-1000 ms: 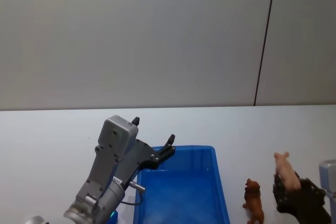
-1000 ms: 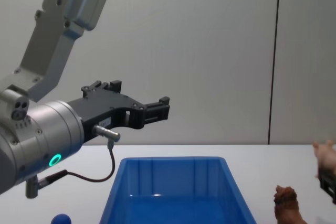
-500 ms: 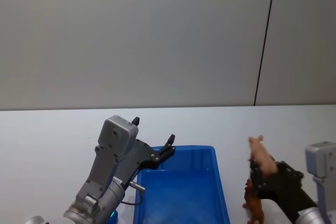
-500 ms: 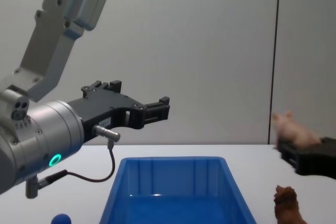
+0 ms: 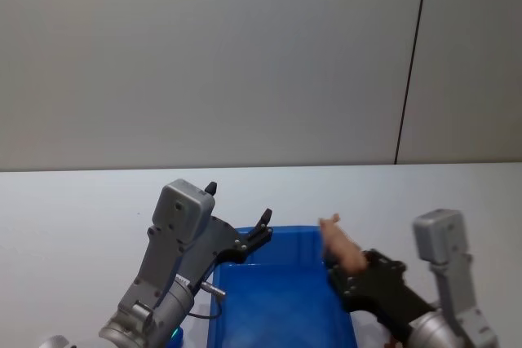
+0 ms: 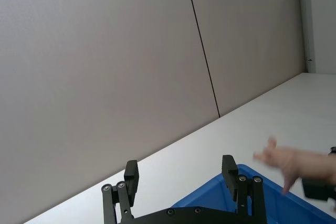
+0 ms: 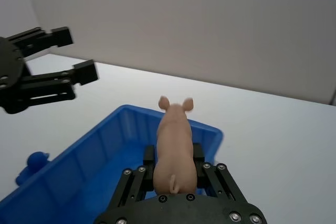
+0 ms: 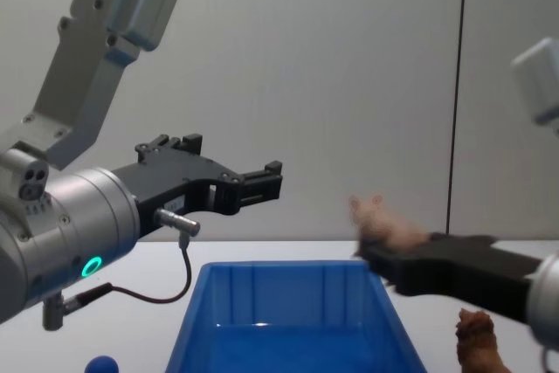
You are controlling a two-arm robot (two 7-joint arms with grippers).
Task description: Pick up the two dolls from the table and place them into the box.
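1. Diffuse, even indoor light; the grey wall [image 5: 204, 55] and white table [image 5: 73, 201] appear uniformly bright, without hard shadows.
2. A faint specular streak marks the blue box [image 8: 279, 293] interior.
3. The pink doll [image 8: 384, 226] is motion-smeared in the chest and left wrist views, crisp in the right wrist view.

We could read no writing anywhere. The box [image 8: 262, 303] bore no label, brand or number that we could make out.
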